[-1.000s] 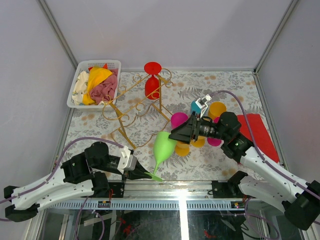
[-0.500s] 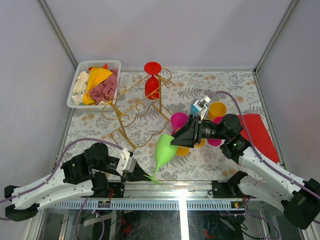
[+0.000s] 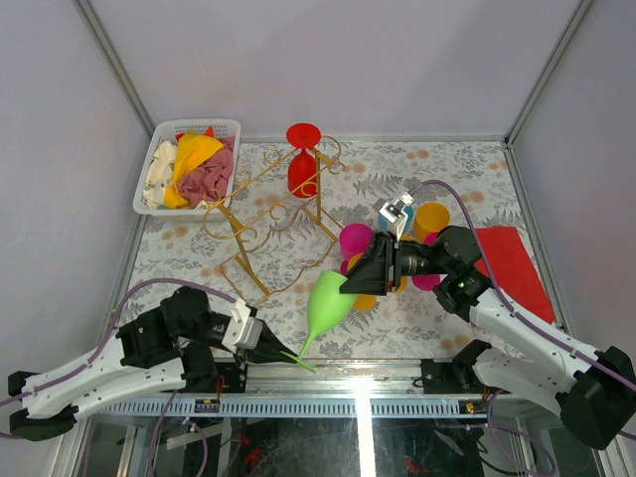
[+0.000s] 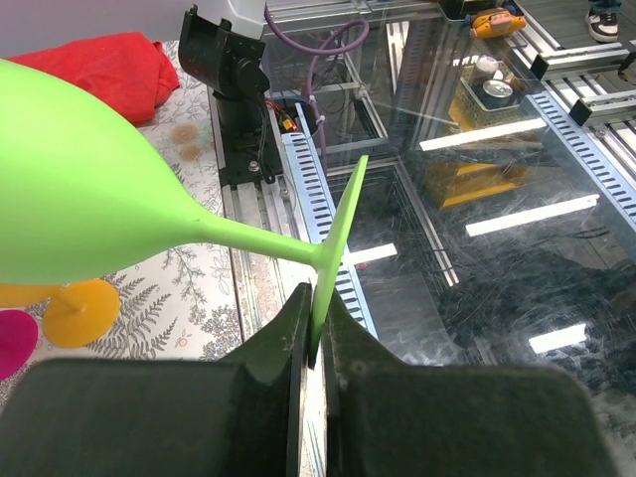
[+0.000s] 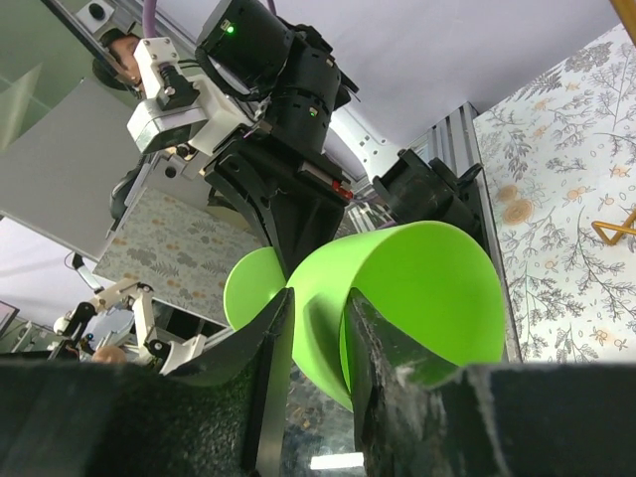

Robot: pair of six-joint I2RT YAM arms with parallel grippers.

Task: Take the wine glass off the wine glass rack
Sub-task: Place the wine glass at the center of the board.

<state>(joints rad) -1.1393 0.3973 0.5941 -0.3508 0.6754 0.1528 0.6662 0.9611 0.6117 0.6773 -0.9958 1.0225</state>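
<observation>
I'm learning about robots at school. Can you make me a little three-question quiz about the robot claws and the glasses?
1. True or false: the green wine glass hangs on the gold rack.
2. Which part of the green wine glass does the left claw pinch? A: the bowl's rim. B: the flat foot. C: nothing.
3. What colour is the other wine glass hanging on the gold rack?

Key: 1 false, the left claw holds it over the table; 2 B; 3 red.
</observation>
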